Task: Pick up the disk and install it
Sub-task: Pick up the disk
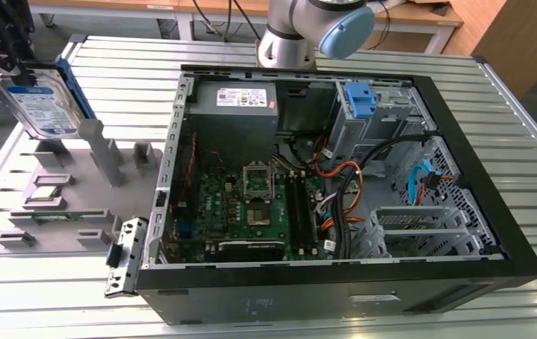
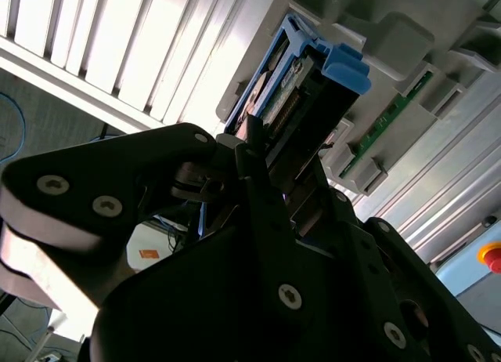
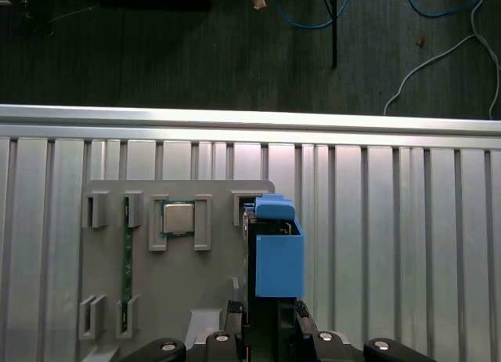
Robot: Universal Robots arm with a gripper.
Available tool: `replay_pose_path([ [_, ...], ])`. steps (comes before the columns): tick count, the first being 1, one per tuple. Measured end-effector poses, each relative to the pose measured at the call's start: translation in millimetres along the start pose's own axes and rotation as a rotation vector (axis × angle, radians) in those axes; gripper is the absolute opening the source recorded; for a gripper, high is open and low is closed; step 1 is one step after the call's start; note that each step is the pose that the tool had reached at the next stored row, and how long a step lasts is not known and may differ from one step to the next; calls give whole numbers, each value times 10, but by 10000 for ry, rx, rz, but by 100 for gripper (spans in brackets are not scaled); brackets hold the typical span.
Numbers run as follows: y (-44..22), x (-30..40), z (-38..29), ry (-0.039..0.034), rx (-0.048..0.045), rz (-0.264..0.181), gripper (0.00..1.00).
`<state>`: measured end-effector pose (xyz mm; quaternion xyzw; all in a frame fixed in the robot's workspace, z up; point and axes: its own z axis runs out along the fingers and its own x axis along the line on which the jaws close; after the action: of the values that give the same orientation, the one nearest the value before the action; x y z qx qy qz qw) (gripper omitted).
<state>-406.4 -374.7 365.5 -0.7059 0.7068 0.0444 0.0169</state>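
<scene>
Disk (image 1: 47,99) hangs on edge in the upper left of the exterior view, label face to the camera and its blue side rail (image 1: 75,85) along the far edge. The gripper (image 1: 22,70) is clamped on its top end. The lower edge sits close over the posts of the grey fixture (image 1: 80,205). Whether it is quite free of them I cannot tell. The open computer case (image 1: 344,296) lies well apart, filling the middle and right of the frame on the slatted table (image 1: 127,49). In my judgement the step in hand is drawing the drive out of its stand. That is best done straight along the posts, since any sideways lean would drag a rail against them.

In the second wrist view the black fingers (image 2: 250,154) close on the two flat faces of the drive (image 2: 286,84), with the blue rail's tab (image 2: 344,68) beyond them. The hold looks to be near one end, so the drive could swing if the squeeze slackened. A firm, even grip and an unhurried pull seem wise.

In the first wrist view the blue rail (image 3: 279,260) runs out from between the fingers (image 3: 301,327) over the edge of the fixture plate (image 3: 180,287). A processor chip (image 3: 178,219) and a memory stick (image 3: 125,260) sit in their own holders beside it. They are near enough that I would keep the drive from drifting toward them.
</scene>
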Motion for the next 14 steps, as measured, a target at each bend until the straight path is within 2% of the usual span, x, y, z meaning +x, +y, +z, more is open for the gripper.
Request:
replay_pose_path([
  [14,2,-5,-53,-1,2,0,35],
])
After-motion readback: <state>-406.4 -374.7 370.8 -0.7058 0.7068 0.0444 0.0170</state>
